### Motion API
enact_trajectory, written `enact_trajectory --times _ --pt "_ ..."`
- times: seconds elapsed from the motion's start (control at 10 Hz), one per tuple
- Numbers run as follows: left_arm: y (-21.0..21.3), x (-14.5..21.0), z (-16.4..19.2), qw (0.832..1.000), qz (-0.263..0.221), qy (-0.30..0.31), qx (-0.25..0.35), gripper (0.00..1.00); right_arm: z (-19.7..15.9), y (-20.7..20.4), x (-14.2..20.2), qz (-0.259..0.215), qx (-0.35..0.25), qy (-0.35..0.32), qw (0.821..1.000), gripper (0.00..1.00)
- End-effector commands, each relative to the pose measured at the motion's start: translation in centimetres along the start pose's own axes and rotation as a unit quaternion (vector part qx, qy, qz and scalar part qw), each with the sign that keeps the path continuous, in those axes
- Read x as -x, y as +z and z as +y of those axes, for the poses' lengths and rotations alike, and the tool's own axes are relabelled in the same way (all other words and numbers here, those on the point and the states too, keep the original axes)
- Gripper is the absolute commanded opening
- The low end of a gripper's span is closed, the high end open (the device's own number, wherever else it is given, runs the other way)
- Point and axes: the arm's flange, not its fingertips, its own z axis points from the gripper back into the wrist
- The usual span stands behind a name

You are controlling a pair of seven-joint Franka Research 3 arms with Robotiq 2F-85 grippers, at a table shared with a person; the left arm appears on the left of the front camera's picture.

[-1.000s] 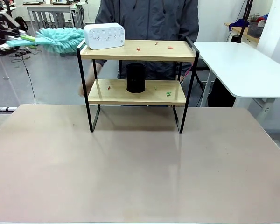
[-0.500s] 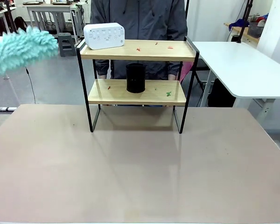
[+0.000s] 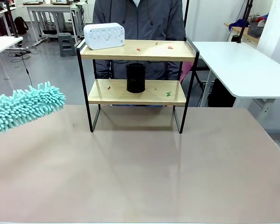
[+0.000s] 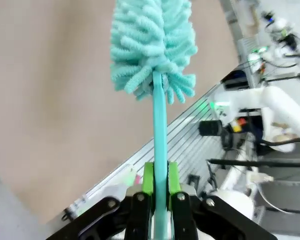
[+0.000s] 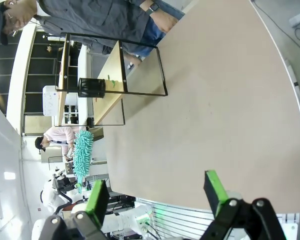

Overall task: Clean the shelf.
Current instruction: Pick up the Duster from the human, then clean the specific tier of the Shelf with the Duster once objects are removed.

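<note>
We find the shelf [image 3: 144,56] upright on its four legs at the far middle of the brown table [image 3: 140,172]; a person [image 3: 140,18] in a grey jacket stands close behind it.

Top board: a white box with buttons [image 3: 104,35] sits at the left end; small red scraps [image 3: 170,47] lie from the middle toward the right.

Lower board: a black cylindrical cup [image 3: 136,78] stands upright near the middle; one red scrap lies to its left and green scraps [image 3: 168,94] lie to its right.

In the front view, the fluffy teal duster head [image 3: 25,108] comes in from the left edge, tilted with its tip higher; it sits at the left side of the table, well apart from the shelf; we cannot tell whether it touches the table.

In the left wrist view, the left gripper [image 4: 160,187] is clamped on the thin teal duster handle [image 4: 159,130]; its green pads [image 4: 148,177] press the handle from both sides; the handle runs straight out from the jaws to the head, with the table surface and its edge beyond.

In the right wrist view, the right gripper [image 5: 156,192] has its jaws spread wide and empty; its fingers [image 5: 96,196] point across the table toward the shelf, well apart from it.
</note>
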Motion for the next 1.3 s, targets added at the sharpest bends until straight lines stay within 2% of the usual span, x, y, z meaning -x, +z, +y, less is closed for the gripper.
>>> enact_trajectory --times 0.0,1.2 --pt "1.9 0.45 -1.0 1.0 -0.017 0.005 0.009 0.0 0.13 -0.05 -0.07 -0.005 -0.01 0.013 1.0 1.0" --pt "1.9 0.45 -1.0 1.0 -0.017 0.005 0.009 0.0 0.13 -0.05 -0.07 -0.005 -0.01 0.013 1.0 1.0"
